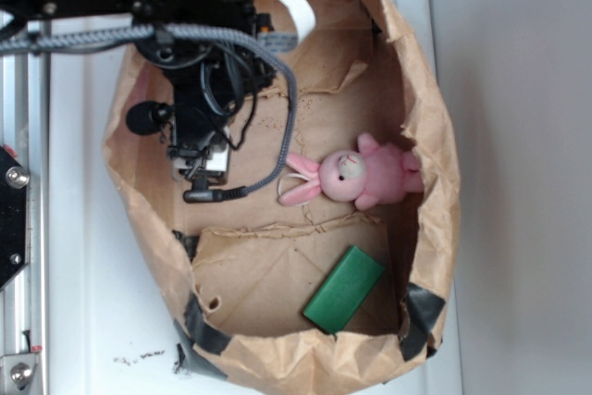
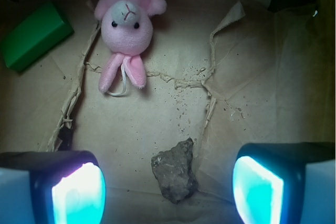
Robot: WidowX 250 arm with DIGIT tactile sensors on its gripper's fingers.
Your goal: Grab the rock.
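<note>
Rock [image 2: 175, 171]: lies on the paper floor between the two fingers of the pincer [image 2: 168, 190], nearer the far edge of the gap, touching neither.
Pincer: jaws stand wide apart, nothing held; pads [image 2: 79, 195] glow cyan in the wrist view.
Rock's look: rough, grey-brown, irregular lump, roughly triangular, with crumbs of grit scattered beyond it.
Bunny [image 2: 126, 30]: soft pink plush, well beyond the rock, ears pointing toward it.
Block [image 2: 34, 35]: smooth green rectangle, beyond the rock and off to the left of the bunny.
Paper bag [image 1: 435, 136]: crumpled brown walls, torn creased floor, dark tape at the rim.
</note>
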